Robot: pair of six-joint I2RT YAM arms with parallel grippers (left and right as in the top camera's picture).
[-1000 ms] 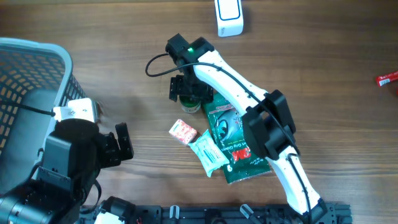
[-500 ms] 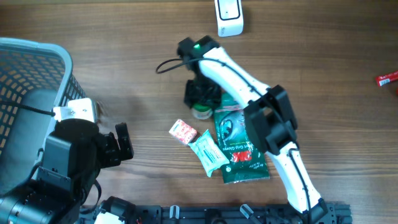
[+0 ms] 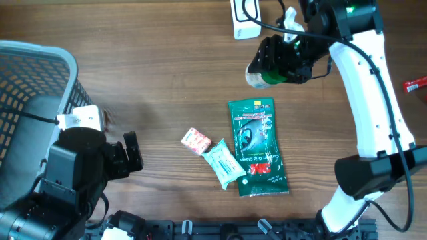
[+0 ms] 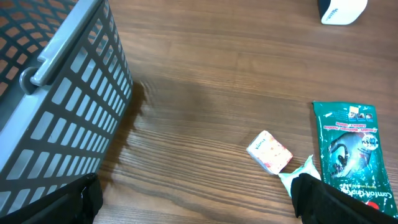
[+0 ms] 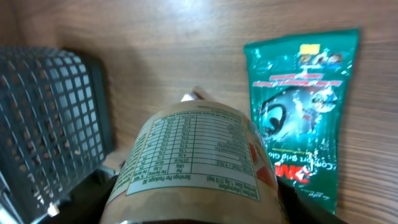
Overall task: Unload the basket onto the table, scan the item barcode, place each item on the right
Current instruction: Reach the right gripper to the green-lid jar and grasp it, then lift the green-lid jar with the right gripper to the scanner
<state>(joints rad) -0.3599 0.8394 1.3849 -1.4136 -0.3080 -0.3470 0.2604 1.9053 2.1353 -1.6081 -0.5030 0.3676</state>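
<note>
Jar (image 3: 261,73) clamped in right gripper (image 3: 283,59), held aloft just beside scanner (image 3: 245,17). Pickup looks done; scan pass itself left, nutrition label toward wrist camera. Idle: left gripper (image 3: 128,155), jaws apart, near basket (image 3: 40,73).

1. The right gripper (image 3: 273,63) has left the middle of the wooden desk (image 3: 133,67) and now hangs near the white box-shaped scanner (image 3: 245,20).
2. The beige-labelled cylindrical jar with a green lid (image 3: 260,75), earlier standing on the desk, is now lifted, clamped in that gripper.
3. The green foil pouch (image 3: 257,147), earlier partly under the arm, now shows whole.
</note>
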